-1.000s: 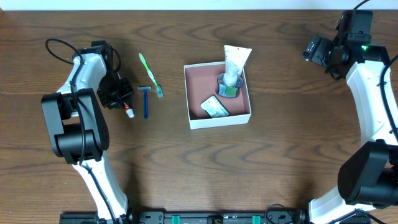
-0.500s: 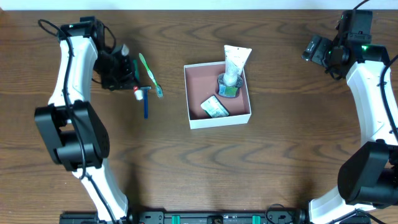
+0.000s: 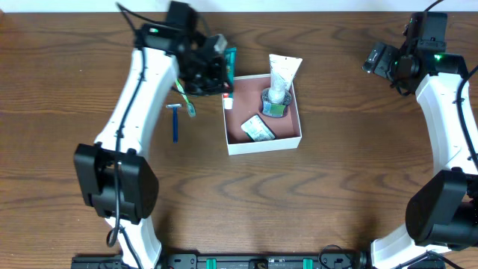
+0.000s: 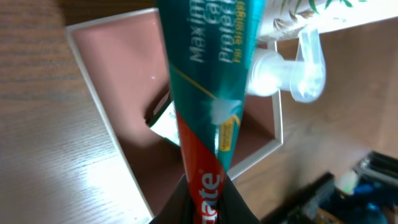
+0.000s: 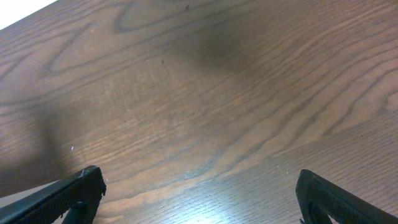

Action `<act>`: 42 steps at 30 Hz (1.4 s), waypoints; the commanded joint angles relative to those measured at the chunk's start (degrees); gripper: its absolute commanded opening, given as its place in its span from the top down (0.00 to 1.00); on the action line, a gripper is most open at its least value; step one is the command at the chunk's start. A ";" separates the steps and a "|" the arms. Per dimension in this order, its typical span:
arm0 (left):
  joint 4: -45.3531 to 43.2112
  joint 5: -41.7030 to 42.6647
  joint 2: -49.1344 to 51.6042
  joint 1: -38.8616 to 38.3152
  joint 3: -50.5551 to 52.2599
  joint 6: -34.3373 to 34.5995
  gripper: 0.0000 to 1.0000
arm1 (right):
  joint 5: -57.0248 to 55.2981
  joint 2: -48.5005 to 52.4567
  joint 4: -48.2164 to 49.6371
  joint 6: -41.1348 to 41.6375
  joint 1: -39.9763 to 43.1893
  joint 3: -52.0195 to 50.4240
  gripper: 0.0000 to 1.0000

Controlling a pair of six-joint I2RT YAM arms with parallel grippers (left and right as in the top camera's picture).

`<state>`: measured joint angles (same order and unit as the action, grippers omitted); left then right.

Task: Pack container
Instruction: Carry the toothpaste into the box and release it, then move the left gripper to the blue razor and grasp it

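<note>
The container [image 3: 263, 143] is a shallow white box with a pink inside, at the table's middle. It holds a white tube [image 3: 284, 73], a small jar [image 3: 274, 104] and a packet [image 3: 258, 129]. My left gripper [image 3: 211, 71] is shut on a teal and red toothpaste tube [image 3: 228, 75] and holds it over the container's left wall. In the left wrist view the toothpaste tube [image 4: 205, 93] hangs from my jaws [image 4: 202, 202] above the container's pink floor [image 4: 118, 68]. My right gripper [image 3: 377, 60] is open and empty at the far right, over bare wood [image 5: 199, 199].
A green toothbrush [image 3: 188, 104] and a blue razor [image 3: 175, 123] lie on the table left of the container, partly under my left arm. The white tube's clear cap [image 4: 305, 62] shows in the left wrist view. The table is dark wood.
My left arm has carried the toothpaste tube from the far left, past the toothbrush and razor, to above the container's left wall. The right arm has not moved.
</note>
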<state>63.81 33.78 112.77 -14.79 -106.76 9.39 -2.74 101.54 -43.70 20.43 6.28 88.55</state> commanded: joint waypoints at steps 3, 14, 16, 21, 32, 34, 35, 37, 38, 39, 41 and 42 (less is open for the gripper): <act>-0.52 -10.21 0.15 -4.90 -0.33 13.44 0.90 | 0.00 -0.15 -0.04 0.76 -0.28 0.46 0.01; 2.75 -17.00 0.39 -9.20 2.08 18.56 0.83 | 0.00 -0.15 -0.04 0.76 -0.28 0.46 0.01; 2.71 -17.03 0.39 -9.11 2.95 18.53 0.64 | 0.00 -0.15 -0.04 0.74 -0.28 0.46 0.01; 2.32 -17.00 0.39 -9.09 3.50 18.10 0.48 | 0.00 -0.15 -0.02 0.76 -0.28 0.46 0.01; 1.60 -16.96 -0.48 -2.58 1.20 14.60 0.48 | 0.00 -0.15 -0.04 0.76 -0.28 0.46 0.01; 1.60 -17.03 -0.90 0.39 1.11 13.31 0.48 | 0.00 -0.15 -0.02 0.76 -0.28 0.46 0.01; 1.62 -17.03 -0.92 2.58 1.14 12.57 0.48 | 0.00 -0.15 -0.02 0.76 -0.28 0.46 0.01; 1.60 -17.33 -0.72 5.55 1.20 10.62 0.48 | 0.00 -0.15 -0.02 0.76 -0.28 0.46 0.01; 1.68 -18.23 -0.68 6.67 1.22 9.84 0.48 | 0.00 -0.15 -0.02 0.76 -0.28 0.46 0.01; 1.70 -19.47 -0.63 7.61 1.46 8.59 0.48 | 0.00 -0.15 -0.02 0.76 -0.28 0.46 0.01; 2.12 -23.58 -0.63 9.14 2.56 6.08 0.48 | 0.00 -0.15 -0.02 0.76 -0.28 0.46 0.01; 2.36 -25.38 -0.57 9.53 3.28 4.81 0.47 | 0.00 -0.15 -0.02 0.76 -0.28 0.46 0.01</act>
<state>65.56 14.37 112.81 -6.11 -104.12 19.79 -2.72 101.54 -43.68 20.43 6.28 88.55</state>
